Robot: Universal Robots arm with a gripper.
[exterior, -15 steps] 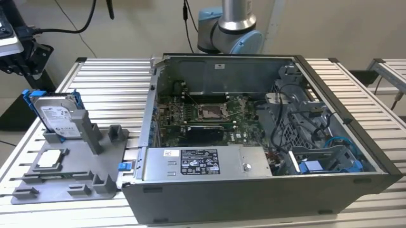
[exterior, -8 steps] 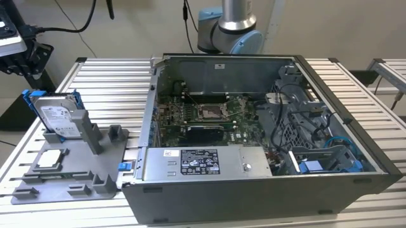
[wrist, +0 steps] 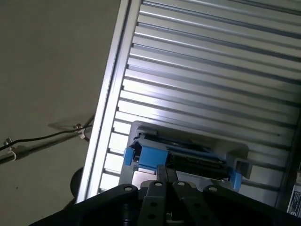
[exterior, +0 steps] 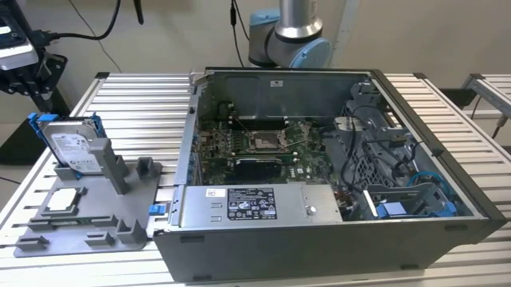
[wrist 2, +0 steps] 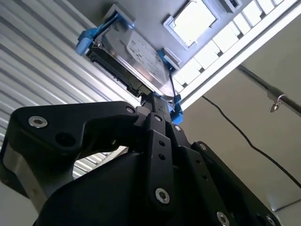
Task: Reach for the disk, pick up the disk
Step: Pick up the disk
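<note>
The silver-grey, blue-bracketed disk (exterior: 70, 146) stands upright in a grey plastic holder (exterior: 88, 230) on the slatted metal table (exterior: 136, 101), its white label unreadable. The black tool (wrist 2: 157, 101) hangs near the disk's edge; its fingers are together.

Worktop (exterior: 143, 101): computer case (exterior: 319, 251) on the exterior view's right; holder (exterior: 88, 230) just beside it, on the exterior view's left. Disk (exterior: 70, 146) upright at the holder's rear; chip (exterior: 66, 200) flat before it. Arm base (exterior: 291, 36) behind the case.
</note>
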